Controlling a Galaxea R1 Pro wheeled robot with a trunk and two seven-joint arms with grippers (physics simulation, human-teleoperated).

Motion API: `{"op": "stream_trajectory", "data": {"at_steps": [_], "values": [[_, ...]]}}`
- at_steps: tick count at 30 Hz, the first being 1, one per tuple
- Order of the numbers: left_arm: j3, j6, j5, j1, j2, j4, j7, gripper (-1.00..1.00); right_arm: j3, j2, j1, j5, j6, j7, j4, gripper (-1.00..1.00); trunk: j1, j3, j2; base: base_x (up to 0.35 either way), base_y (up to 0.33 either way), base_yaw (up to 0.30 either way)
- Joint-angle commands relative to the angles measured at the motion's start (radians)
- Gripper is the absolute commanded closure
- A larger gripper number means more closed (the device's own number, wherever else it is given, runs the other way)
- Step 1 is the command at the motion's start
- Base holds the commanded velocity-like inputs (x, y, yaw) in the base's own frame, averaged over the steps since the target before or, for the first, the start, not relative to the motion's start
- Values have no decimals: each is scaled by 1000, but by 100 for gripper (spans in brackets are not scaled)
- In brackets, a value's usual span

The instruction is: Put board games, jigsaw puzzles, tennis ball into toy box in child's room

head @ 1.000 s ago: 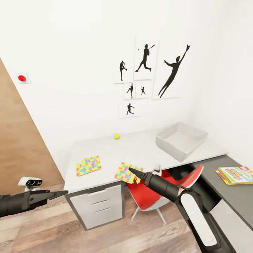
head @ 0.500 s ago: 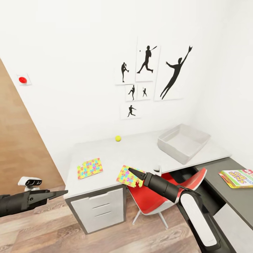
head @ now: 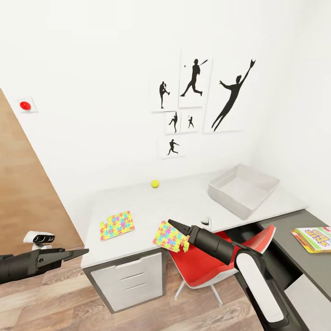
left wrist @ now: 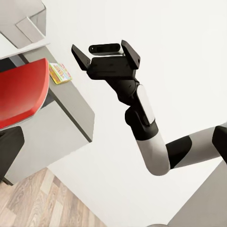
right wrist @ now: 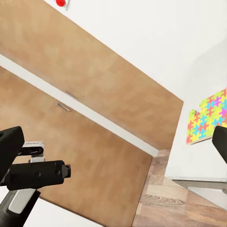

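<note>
On the pale table (head: pixel 193 202) lie one jigsaw puzzle (head: pixel 117 225) (right wrist: pixel 206 116), a second jigsaw puzzle (head: pixel 171 236) at the front edge, and the tennis ball (head: pixel 155 184) near the wall. At the table's right end stands the light grey toy box (head: pixel 243 189) (left wrist: pixel 28 19) with nothing visible in it. A colourful board game (head: pixel 315 238) (left wrist: pixel 60 72) rests on a dark grey surface at far right. My right gripper (head: pixel 172 224) (left wrist: pixel 105 47) hovers in front of the second puzzle, open and holding nothing. Low over the floor at the left, my left gripper (head: pixel 78 252) is open.
A red chair (head: pixel 216 262) (left wrist: pixel 21 94) is tucked under the table beside the white drawers (head: pixel 126 278). A wooden door (head: pixel 27 193) and a red wall button (head: pixel 25 105) are at the left. Silhouette pictures (head: pixel 193 101) hang above the table.
The whole view has shifted slightly, so the camera has moved. Both arms keep their pose and no toy has moved on the table.
</note>
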Motion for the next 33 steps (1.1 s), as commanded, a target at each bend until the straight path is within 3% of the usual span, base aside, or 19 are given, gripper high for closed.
{"op": "stream_trajectory", "data": {"at_steps": [1,18,33], "values": [[0,11,0,-1,0,0,-4,-100,0,-1,-1,-2,3,1,0,-100,1,-2,-2,7,0,0],[-2,10,-1,-1,0,0,-3,-100,0,-8,-1,-2,3,2,0,-100,1,17,-2,75,0,-32],[-3,10,-1,-1,0,0,-2,-100,0,-8,-1,-2,3,2,0,-100,1,40,-2,-72,-61,-90]]}}
